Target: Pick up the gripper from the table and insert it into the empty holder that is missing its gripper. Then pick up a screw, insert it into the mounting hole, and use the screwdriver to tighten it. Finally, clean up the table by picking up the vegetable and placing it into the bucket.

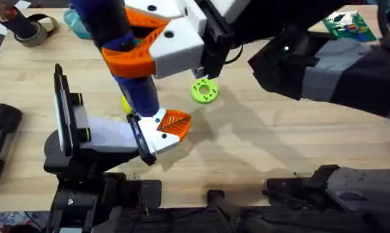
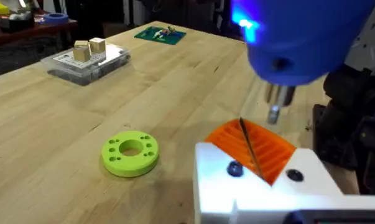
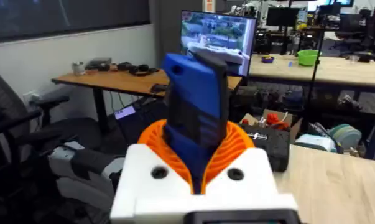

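Note:
The grey wedge holder (image 1: 107,136) with its black end plate lies at the lower left on my left arm. The orange ribbed gripper (image 1: 175,122) on its white base sits at the holder's tip. In the left wrist view my left gripper (image 2: 252,146) has its orange pads pressed together, and a small dark screw (image 2: 235,168) sits in one hole of the white base. My right gripper (image 1: 140,52) (image 3: 196,168) is shut on the blue screwdriver (image 1: 135,90) (image 3: 196,93), held upright. Its metal bit (image 2: 273,112) hangs just above the white base. The vegetable is partly hidden behind the screwdriver, and the bucket is out of view.
A green disc with holes (image 1: 204,90) (image 2: 130,152) lies just right of the screwdriver. A tape roll (image 1: 33,29) is at the far left, a green baseplate with toy bricks at the far right. A clear box with wooden cubes (image 2: 87,59) stands farther off.

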Controlling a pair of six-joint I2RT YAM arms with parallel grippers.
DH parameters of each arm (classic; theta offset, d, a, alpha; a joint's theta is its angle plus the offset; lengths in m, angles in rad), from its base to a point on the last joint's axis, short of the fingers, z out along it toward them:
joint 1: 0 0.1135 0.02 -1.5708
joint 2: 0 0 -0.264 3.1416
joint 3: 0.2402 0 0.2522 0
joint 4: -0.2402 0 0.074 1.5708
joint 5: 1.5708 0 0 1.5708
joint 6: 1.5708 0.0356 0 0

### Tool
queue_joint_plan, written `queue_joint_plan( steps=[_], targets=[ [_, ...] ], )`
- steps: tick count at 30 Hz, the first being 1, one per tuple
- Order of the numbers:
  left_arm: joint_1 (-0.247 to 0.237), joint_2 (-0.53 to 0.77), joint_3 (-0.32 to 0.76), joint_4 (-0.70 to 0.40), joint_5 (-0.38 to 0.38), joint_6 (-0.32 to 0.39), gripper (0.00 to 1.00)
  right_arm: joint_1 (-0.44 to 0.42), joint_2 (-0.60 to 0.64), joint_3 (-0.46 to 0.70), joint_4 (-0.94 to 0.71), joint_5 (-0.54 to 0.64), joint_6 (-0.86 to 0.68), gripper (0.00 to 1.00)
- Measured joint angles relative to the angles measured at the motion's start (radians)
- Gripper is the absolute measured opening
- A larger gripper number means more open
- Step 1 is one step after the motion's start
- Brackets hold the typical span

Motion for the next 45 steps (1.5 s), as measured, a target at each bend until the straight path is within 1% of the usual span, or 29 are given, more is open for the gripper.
queue_joint_plan(
  steps=[9,15,32,45],
  targets=[
    [0.0,0.0,0.0,0.0,0.0,0.0,0.012,0.0,0.0,-0.011,0.006,0.03,-0.019,0.047],
    [0.0,0.0,0.0,0.0,0.0,0.0,0.012,0.0,0.0,-0.015,0.008,0.032,-0.035,0.046],
    [0.0,0.0,0.0,0.0,0.0,0.0,0.012,-0.007,0.0,-0.073,0.044,0.035,-0.059,0.048],
    [0.0,0.0,0.0,0.0,0.0,0.0,0.012,-0.013,0.0,-0.078,0.047,0.038,-0.095,0.047]
  ],
)
